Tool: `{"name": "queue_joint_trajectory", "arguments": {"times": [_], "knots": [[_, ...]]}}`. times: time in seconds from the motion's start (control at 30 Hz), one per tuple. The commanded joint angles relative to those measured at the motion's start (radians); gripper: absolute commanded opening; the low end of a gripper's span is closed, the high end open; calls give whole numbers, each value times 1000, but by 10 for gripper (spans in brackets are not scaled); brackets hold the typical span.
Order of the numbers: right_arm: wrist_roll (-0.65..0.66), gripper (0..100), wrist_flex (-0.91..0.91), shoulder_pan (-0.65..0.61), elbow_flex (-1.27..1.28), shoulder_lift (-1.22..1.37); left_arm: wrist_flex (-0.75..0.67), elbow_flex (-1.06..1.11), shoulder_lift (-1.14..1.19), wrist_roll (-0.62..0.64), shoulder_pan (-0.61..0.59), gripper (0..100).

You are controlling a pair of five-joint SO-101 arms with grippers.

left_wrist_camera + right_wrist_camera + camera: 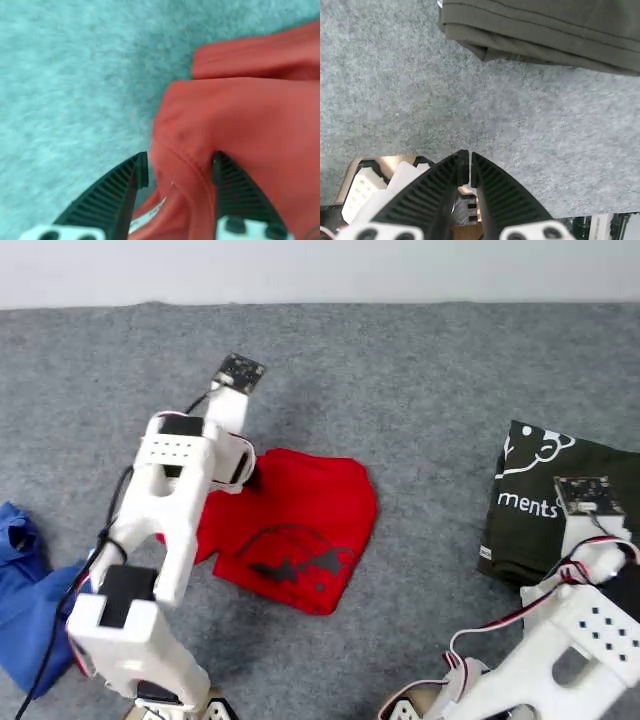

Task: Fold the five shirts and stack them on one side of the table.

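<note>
- Red shirt (300,525) mid-table on grey felt (430,390), partly folded, dark print facing up, edges rumpled.
- Left gripper (180,167) down at that shirt's far left corner, fingers (120,190) partly open, a ridge of red cloth rising between them, not clamped on it.
- Bare felt just beside that corner in the left wrist view, with a second red fold lying farther off.
- Left arm (165,510) stretched from the near left over the red shirt's left edge in the high view, covering part of the cloth and hiding the fingertips there.
- Dark shirt (525,535) with white print, folded flat at the table's right edge, well apart from the red one.
- Layered hems of the dark shirt (545,30) stacked neatly in the right wrist view.
- Right gripper (470,162) over bare felt near the dark shirt's edge, fingers pressed together with nothing between them.
- Right arm (575,625) low at the near right corner, overlapping the dark shirt's near side in the high view.
- Blue shirt (25,590) crumpled and unfolded at the left edge, partly hidden behind the left arm's base.
- White wall (320,270) beyond the table's far edge.
</note>
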Motion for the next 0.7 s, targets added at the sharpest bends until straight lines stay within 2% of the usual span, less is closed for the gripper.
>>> {"name": "queue_joint_trajectory", "arguments": {"times": [0.0, 0.07, 0.13, 0.4, 0.53, 0.67], "knots": [[9, 15, 35, -10, 15, -19, -20, -53, 29, -11, 34, 205], [9, 15, 35, -10, 20, -21, 9, -58, 18, -63, 51, 131], [9, 15, 35, -10, 20, -21, 60, -79, -20, -94, 64, 17], [9, 15, 15, -13, 20, -21, 273, -127, -358, -100, 75, 13], [5, 15, 15, -56, 20, -21, 390, -122, -537, -104, 75, 13], [3, 15, 15, -120, 20, -21, 548, -120, -658, -161, 75, 13]]}}
